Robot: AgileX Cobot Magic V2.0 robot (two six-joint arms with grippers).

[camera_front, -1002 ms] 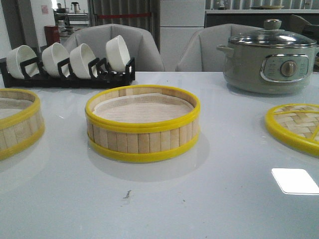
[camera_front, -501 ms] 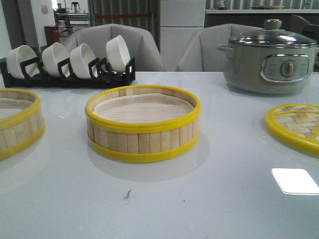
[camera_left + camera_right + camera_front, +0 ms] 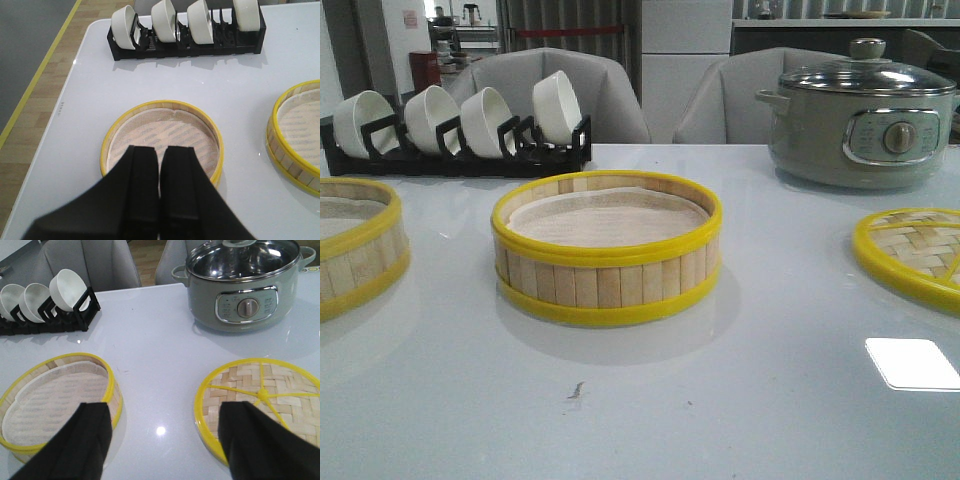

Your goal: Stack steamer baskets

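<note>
Baskets unstacked: my left pincer (image 3: 160,200) pressed together above left steamer basket (image 3: 162,142); right pincer (image 3: 167,440) spread, between centre steamer basket (image 3: 55,400) at nine o'clock and woven lid (image 3: 262,400) at three.

two steamer baskets (image 3: 606,250) (image 3: 355,245), upright, apart

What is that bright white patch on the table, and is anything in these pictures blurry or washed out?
Front view: the white rectangle is a light reflected in the glossy table, and the steamer basket is sharp. Right wrist view: a small glare dot shows on the table, and the right gripper fingers are dark and soft-edged. Left wrist view: the left gripper is a black, featureless shape.
</note>
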